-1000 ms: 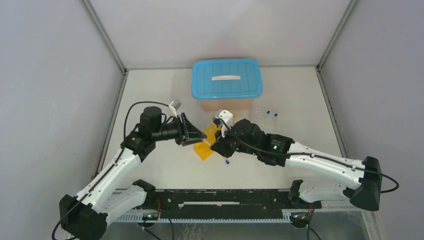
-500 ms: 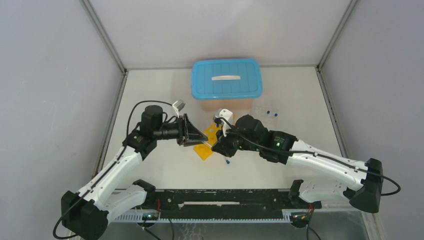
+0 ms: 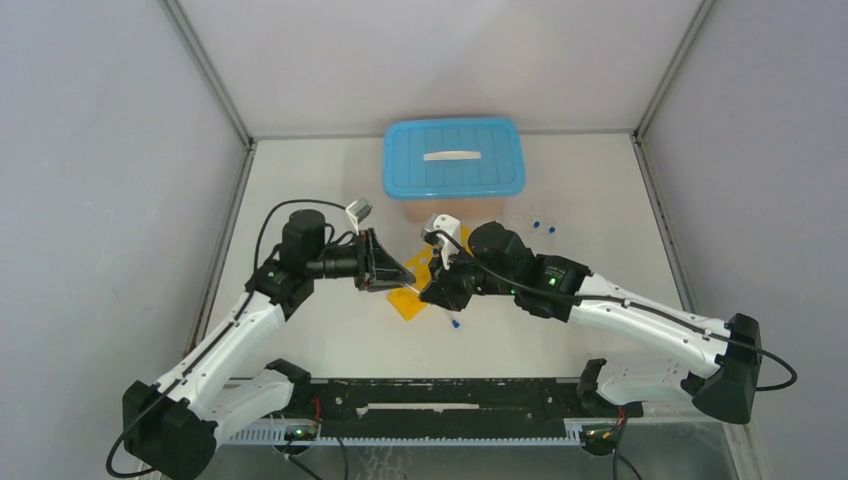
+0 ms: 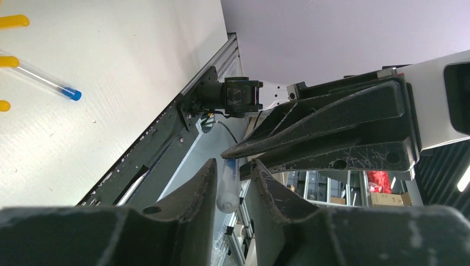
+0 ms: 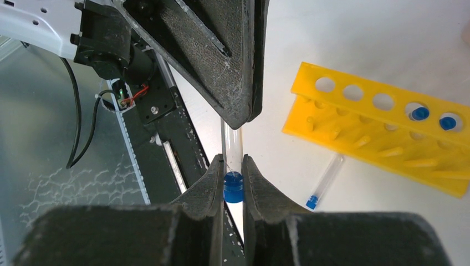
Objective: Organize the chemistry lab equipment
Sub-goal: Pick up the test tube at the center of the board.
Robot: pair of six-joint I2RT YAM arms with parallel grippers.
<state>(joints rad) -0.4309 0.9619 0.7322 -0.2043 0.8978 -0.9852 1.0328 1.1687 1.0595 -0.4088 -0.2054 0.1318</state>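
A clear blue-capped tube (image 5: 232, 145) hangs in the air between my two grippers, above the table's middle. My right gripper (image 5: 233, 166) is shut on its blue cap end. My left gripper (image 4: 234, 162) faces it with the tube's round bottom (image 4: 227, 191) between its fingers; one finger touches the tube and a narrow gap shows at the other. The yellow rack (image 5: 382, 119) lies on the table below, with two capped tubes in its end holes. Another tube (image 5: 324, 180) lies loose beside the rack. The black wire ring is out of view.
A box with a blue lid (image 3: 452, 158) stands at the back centre. A small clear tray (image 3: 530, 228) holding two blue-capped tubes lies right of it. The black rail (image 3: 440, 395) with the arm bases runs along the near edge.
My left gripper's jaws have narrowed around the tube's bottom end. Both grippers have drawn slightly closer over the rack; the right gripper's hold on the cap end is unchanged.
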